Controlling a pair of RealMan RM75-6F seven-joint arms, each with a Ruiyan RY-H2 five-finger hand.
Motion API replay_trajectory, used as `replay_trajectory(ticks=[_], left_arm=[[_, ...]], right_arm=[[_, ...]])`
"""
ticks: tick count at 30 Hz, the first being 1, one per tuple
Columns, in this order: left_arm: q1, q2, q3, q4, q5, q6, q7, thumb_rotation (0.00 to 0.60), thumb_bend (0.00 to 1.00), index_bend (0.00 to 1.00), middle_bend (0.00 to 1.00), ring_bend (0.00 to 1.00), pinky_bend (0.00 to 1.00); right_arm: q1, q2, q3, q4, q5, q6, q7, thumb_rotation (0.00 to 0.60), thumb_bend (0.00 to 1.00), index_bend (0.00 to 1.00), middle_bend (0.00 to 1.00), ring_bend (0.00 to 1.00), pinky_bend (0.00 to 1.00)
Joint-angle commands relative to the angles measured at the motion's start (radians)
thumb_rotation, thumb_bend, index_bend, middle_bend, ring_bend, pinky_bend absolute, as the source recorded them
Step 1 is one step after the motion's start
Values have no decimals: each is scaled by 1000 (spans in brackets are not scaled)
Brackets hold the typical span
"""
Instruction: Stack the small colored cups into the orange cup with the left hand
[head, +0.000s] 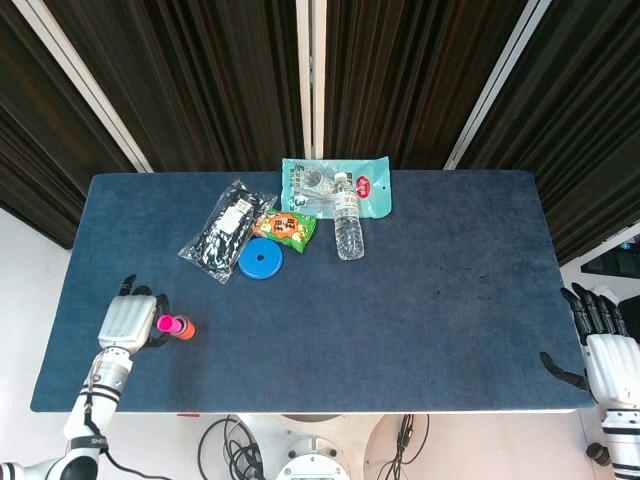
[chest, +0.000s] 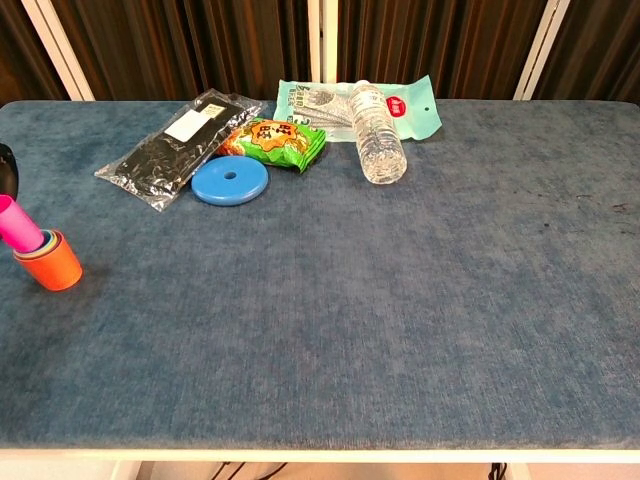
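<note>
On the blue table (chest: 400, 300) lie a black packet (chest: 178, 146), blue disc (chest: 230, 180), green snack bag (chest: 275, 141), water bottle (chest: 377, 145) and teal pouch (chest: 325, 105).

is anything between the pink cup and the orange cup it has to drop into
Nothing visible. The left hand holds the pink cup tilted, its lower end already at the mouth of the orange cup, which holds smaller cups. The blue disc lies well away.
</note>
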Motion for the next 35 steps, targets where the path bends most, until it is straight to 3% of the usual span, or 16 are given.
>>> replay_trajectory(ticks=[1,6,8,10,14,18,20,23,24,28,35], left_arm=[[2,-8,-2,13,9,-1,-6,600,251,564,603,232,40],[4,-25,-5,30,11,-16,-21,600,251,531,582,231,40],[3,-24,-3,28,5,-31,-26,600,247,442,517,220,37],[0,-20,-1,28,-2,-49,-30,600,229,265,360,160,31],[3,-11,0,19,6,-45,-28,600,206,80,144,53,16],[40,-1,-3,8,118,41,-77,600,187,69,81,10,16],[73,3,17,48,282,106,-151,600,181,69,41,0,15],[140,0,78,210,556,255,-282,600,165,68,22,0,13],[160,-3,92,255,597,290,-303,600,156,67,21,0,13],[234,17,136,367,634,351,-369,600,141,48,21,0,11],[307,7,120,459,605,382,-529,600,133,37,21,0,3]], right_arm=[[1,-2,-1,0,2,-4,-3,600,158,0,0,0,0],[-1,-5,-2,4,6,-5,-1,600,157,0,0,0,0],[-2,-4,-2,6,7,-3,2,600,157,0,0,0,0],[-2,-4,-2,9,8,-4,3,600,157,0,0,0,0],[-2,-2,-2,11,7,-3,8,600,157,0,0,0,0],[-4,-1,-1,16,6,1,15,600,157,0,0,0,0],[-5,-1,-3,21,6,1,18,600,157,0,0,0,0],[-6,-6,-11,47,-5,-2,20,600,157,0,0,0,0],[-6,-9,-13,58,-9,-2,20,600,157,0,0,0,0],[-7,-39,-19,118,-17,3,-16,600,151,0,0,0,0],[0,-98,-8,177,-18,9,-37,600,149,0,0,0,0]])
